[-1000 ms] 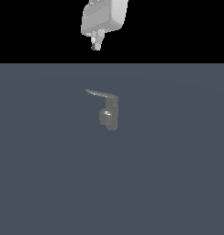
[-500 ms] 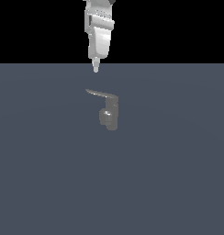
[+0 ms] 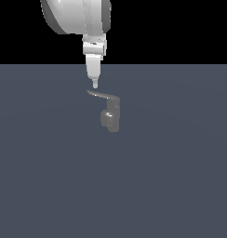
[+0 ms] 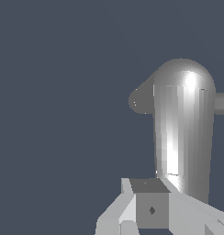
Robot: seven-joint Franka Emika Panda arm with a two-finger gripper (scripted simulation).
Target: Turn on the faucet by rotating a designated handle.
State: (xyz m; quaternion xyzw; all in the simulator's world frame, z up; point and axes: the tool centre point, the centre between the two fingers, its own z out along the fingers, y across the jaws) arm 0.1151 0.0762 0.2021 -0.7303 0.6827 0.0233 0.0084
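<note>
Hovering just above the free end of the handle, the pincer points straight down, its tip a hair short of the lever in the exterior view; contact not evident. Fingers look pressed together into one narrow point there, though the wrist view shows only pale finger parts, so I call them together with some reserve. Faucet stands mid-counter, chunky body upright, handle projecting from its top toward the exterior view's left. Wrist view: rounded grey body close ahead, brightly lit. Step in hand, by my reading: final approach to the lever tip, nothing turned yet. Next move likely calls for a short drop beside the lever's end, then a sideways push sweeping it around the body's axis, staying near the tip for leverage.
</note>
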